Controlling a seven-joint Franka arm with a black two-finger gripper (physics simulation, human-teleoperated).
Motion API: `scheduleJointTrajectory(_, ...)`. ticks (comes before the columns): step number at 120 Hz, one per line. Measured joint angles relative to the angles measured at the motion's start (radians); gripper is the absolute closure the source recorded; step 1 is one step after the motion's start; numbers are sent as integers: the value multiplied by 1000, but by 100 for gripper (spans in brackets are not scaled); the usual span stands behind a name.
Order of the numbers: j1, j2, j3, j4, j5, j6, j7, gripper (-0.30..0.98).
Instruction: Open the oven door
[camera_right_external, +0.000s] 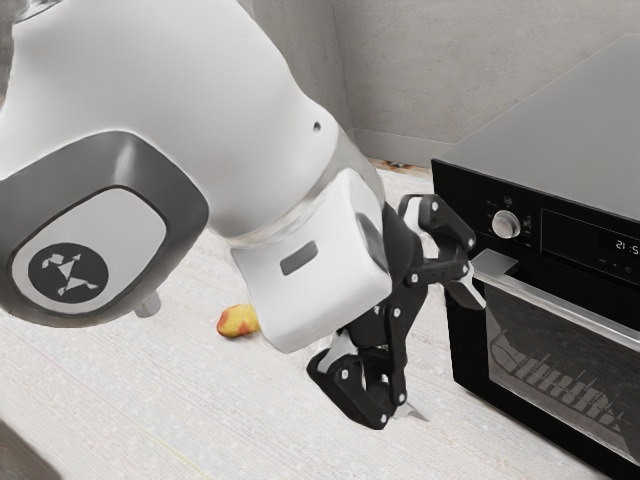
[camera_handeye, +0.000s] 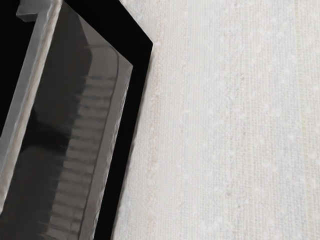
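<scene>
prob. reach step: gripper (camera_right_external: 448, 355) spread wide nr handle (camera_right_external: 580, 314), oven door (camera_right_external: 535, 350) looks shut, so next mv needs lining up w/ bar, then hook or grip & pull.

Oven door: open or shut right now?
Shut, as far as the exterior view shows: the oven door sits flat against the oven's front, below the control panel, with no gap visible along its near side edge.

A small, lumpy yellow-and-red object (camera_right_external: 238, 321) is positioned on the pale, streaked tabletop (camera_right_external: 220, 415); smooth grey walls (camera_right_external: 410, 70) are located beyond.
</scene>
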Motion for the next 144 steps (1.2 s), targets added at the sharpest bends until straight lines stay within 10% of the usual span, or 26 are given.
scheduleJointTrajectory(56, 3, 82, -8, -4, 9, 203, 441, 0)
scheduleJointTrajectory(144, 0, 376, -10, 165, 12, 255, 682, 0)
